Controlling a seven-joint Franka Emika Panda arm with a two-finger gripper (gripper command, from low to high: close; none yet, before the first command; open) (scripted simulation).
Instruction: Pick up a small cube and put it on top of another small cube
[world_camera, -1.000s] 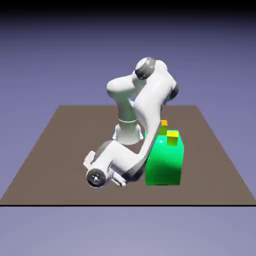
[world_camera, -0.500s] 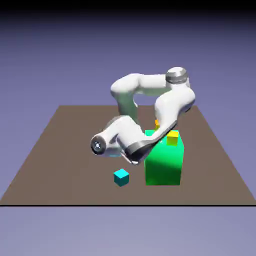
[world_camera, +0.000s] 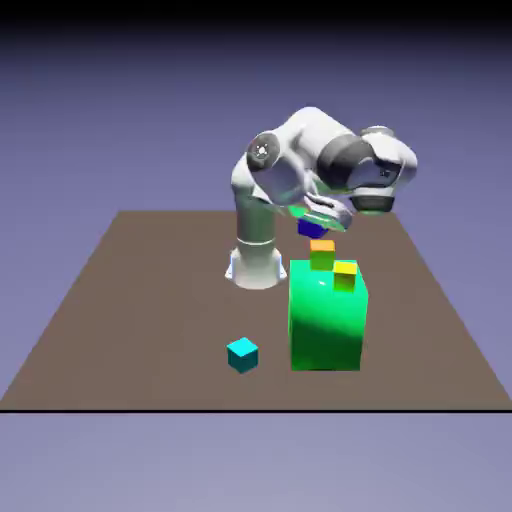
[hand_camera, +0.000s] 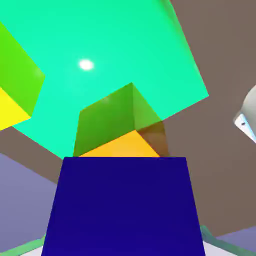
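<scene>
Big green block (world_camera: 325, 325) standing on the brown table (world_camera: 120, 300), right of middle in the exterior view. Yellow-topped cube (world_camera: 345, 275) sitting on the block's top, near its right edge in that view; seen at the left edge in the hand view. Cyan cube (world_camera: 242, 354) resting on the table, just left of the block, apart from it.

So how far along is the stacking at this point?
Done: the dark blue-sided small cube is picked up, filling the bottom of the hand view where the gripper's fingertips would show. In hand: it hangs just above the orange-topped cube on the big green block, apparently not yet touching. Left: lower, release, retreat. The cyan cube sits on the table, uninvolved.
</scene>
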